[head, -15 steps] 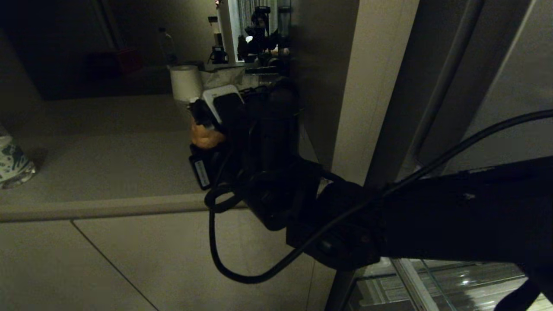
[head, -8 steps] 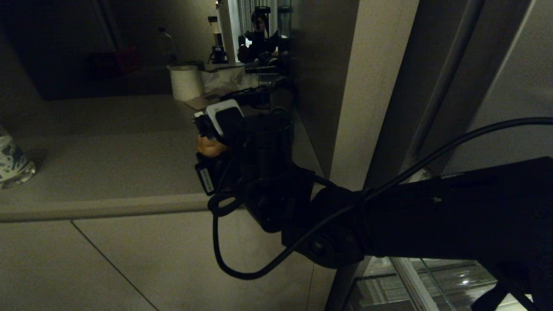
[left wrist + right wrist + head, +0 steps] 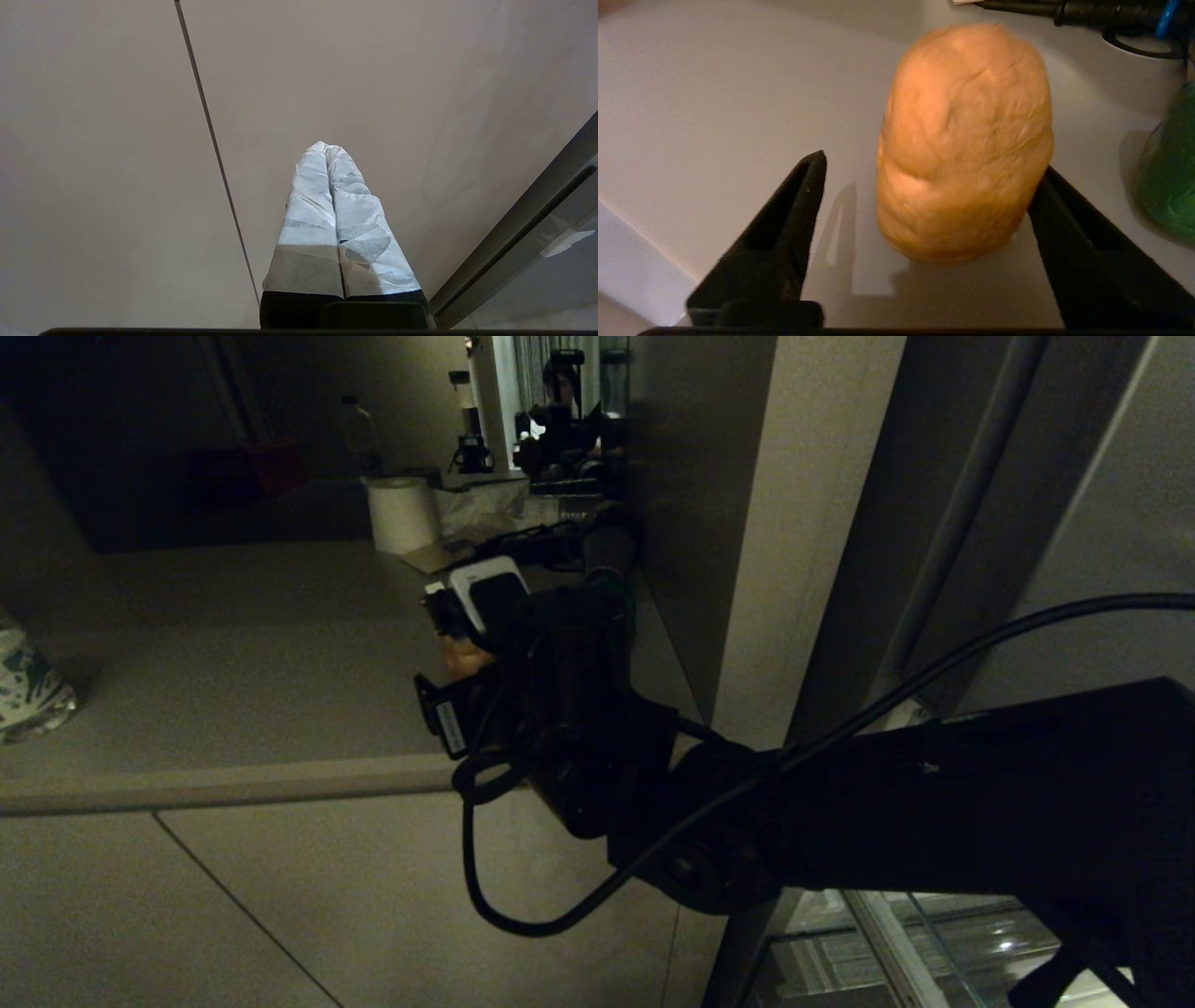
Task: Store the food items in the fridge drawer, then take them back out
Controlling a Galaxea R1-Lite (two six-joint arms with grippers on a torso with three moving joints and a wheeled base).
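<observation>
A tan-brown, rough-skinned potato [image 3: 966,144] stands on the pale countertop [image 3: 714,93]. My right gripper [image 3: 931,163] is open around it. One black finger [image 3: 798,205] stands clear of the potato; the other lies close against its side. In the head view the right gripper [image 3: 448,658] reaches over the counter's front edge with the potato [image 3: 464,658] just showing between its fingers. The clear fridge drawer [image 3: 934,943] shows low on the right, under my right arm. My left gripper [image 3: 324,147] is shut and empty, its white-wrapped fingers pointing at a beige cupboard front.
A green object [image 3: 1169,182] and dark cables [image 3: 1087,11] lie on the counter just beyond the potato. A paper roll [image 3: 401,513] stands farther back and a patterned object [image 3: 28,686] at far left. The grey fridge side [image 3: 803,523] rises to the right of the counter.
My right gripper sank a little toward the counter with the potato, then its jaws spread apart and let the potato go. The left arm has not moved.
</observation>
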